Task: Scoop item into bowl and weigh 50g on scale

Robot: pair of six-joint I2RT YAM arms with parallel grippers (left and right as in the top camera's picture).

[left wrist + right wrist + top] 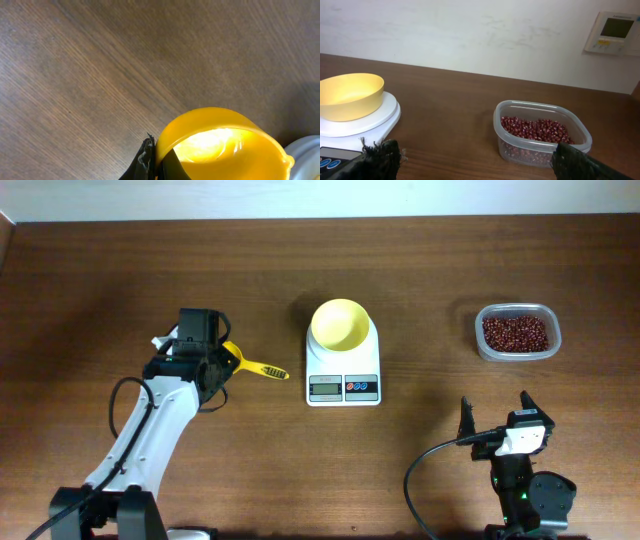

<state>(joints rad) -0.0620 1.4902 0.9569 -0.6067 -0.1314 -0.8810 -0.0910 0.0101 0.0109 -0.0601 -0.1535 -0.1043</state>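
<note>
**Left gripper at scoop; bowl empty on scale; beans not yet drawn**

**Hazards, judged.**
- The beans (pixel 535 129) lie on the far side of the scale (pixel 343 375) from the left gripper (pixel 212 358). A low carry across could clip the bowl (pixel 339 323) off its platform or shove the scale.
- The left gripper sits at the cup end of the scoop (pixel 225 145), not the handle. A hold there may twist under load and shed beans on the table (pixel 420 260).
- A heaped scoop could overshoot 50 g.

**Left gripper.**
- Nearest: the yellow scoop, with one finger (pixel 147 160) against its cup wall. The second finger is on the other side of that wall, so it is clamped.
- The handle points away toward the scale.
- Beyond it is the scale, carrying the bowl.
- The arm reaches forward from the table's near edge, with the wrist pitched down.

**Right gripper (pixel 475 160).**
- The fingers are spread wide and hold nothing.
- Ahead and slightly right is the clear container (pixel 532 104), holding all the beans.
- Ahead and left is the scale, with the pale yellow bowl resting on its platform.
- The arm is tucked low by its base, with the gripper level and facing forward.
</note>
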